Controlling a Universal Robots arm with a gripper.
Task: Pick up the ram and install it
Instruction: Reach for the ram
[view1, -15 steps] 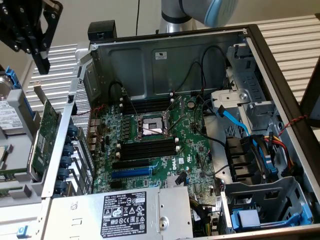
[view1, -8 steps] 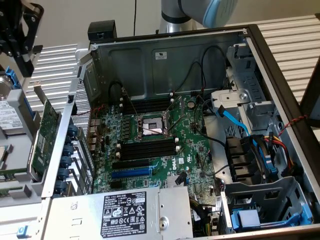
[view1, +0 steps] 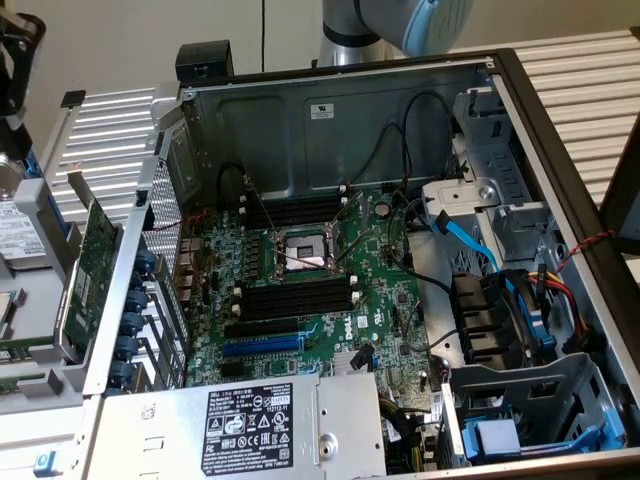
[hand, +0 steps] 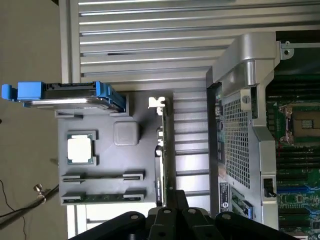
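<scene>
Wrist view: the gripper (hand: 170, 202) hangs over the grey tray (hand: 107, 165) — the ram (hand: 102, 198) lies there; finger state unclear.

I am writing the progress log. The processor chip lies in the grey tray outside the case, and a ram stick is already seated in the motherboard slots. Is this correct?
Not quite. The exterior view shows the black memory slots on the motherboard all empty; nothing is seated. The processor chip does lie in the grey tray.
</scene>
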